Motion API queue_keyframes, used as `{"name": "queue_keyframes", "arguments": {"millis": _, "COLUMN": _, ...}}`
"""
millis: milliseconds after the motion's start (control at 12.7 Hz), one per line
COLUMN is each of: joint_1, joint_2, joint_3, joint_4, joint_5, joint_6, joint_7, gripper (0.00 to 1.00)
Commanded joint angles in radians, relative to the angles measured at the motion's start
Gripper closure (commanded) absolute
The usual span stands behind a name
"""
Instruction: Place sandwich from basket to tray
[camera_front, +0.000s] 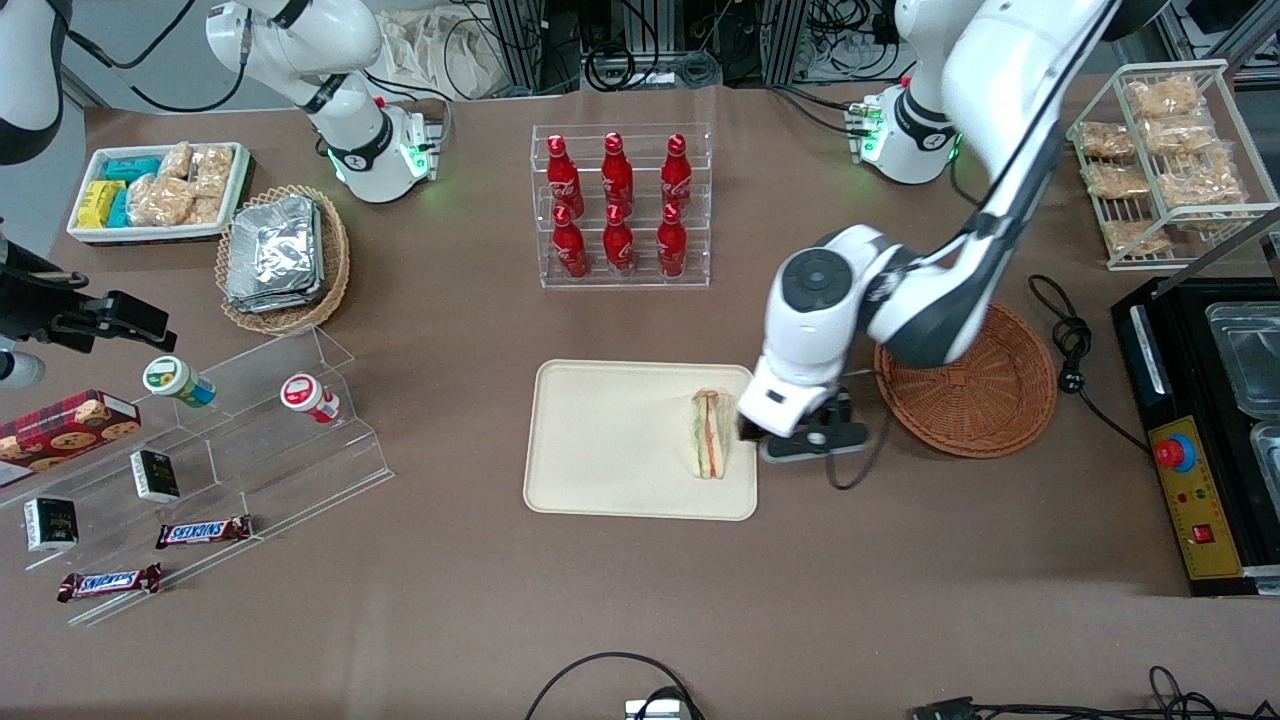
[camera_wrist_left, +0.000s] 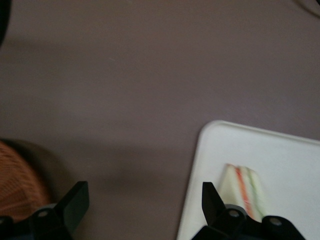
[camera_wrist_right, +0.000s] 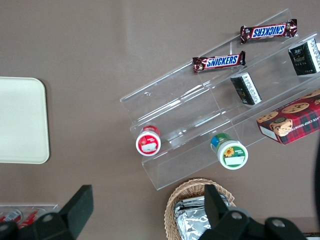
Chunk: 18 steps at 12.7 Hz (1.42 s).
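Sandwich (camera_front: 709, 434) lies on the tray (camera_front: 610, 440), at its edge toward the basket (camera_front: 985, 390), right of frame centre. Pincer (camera_front: 757, 432) hangs just beside it, jaws spread, holding nothing. Judged: release step done; next, lift clear without nudging the sandwich.

Bright, even overhead light; the left wrist view is soft, with the sandwich (camera_wrist_left: 245, 192) blurred.
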Motion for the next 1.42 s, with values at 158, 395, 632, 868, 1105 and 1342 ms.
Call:
{"name": "queue_keyframes", "arguments": {"millis": 158, "joint_1": 0.107, "joint_2": -0.134, "joint_3": -0.004, "joint_4": 0.052, "joint_5": -0.148, "joint_6": -0.24, "joint_7": 0.197, "gripper": 0.0}}
{"name": "queue_keyframes", "arguments": {"millis": 395, "joint_1": 0.167, "joint_2": -0.198, "joint_3": 0.005, "joint_4": 0.077, "joint_5": -0.217, "joint_6": -0.349, "joint_7": 0.407, "gripper": 0.0}}
{"name": "queue_keyframes", "arguments": {"millis": 632, "joint_1": 0.093, "joint_2": -0.29, "joint_3": 0.166, "joint_4": 0.063, "joint_5": -0.295, "joint_6": -0.42, "joint_7": 0.582, "gripper": 0.0}}
{"name": "queue_keyframes", "arguments": {"millis": 868, "joint_1": 0.047, "joint_2": -0.388, "joint_3": 0.314, "joint_4": 0.063, "joint_5": -0.406, "joint_6": -0.496, "joint_7": 0.809, "gripper": 0.0}}
{"name": "queue_keyframes", "arguments": {"millis": 1105, "joint_1": 0.027, "joint_2": -0.467, "joint_3": 0.401, "joint_4": 0.069, "joint_5": -0.463, "joint_6": -0.587, "joint_7": 0.992, "gripper": 0.0}}
{"name": "queue_keyframes", "arguments": {"millis": 1342, "joint_1": 0.026, "joint_2": -0.52, "joint_3": 0.401, "joint_4": 0.073, "joint_5": -0.461, "joint_6": -0.639, "joint_7": 0.991, "gripper": 0.0}}
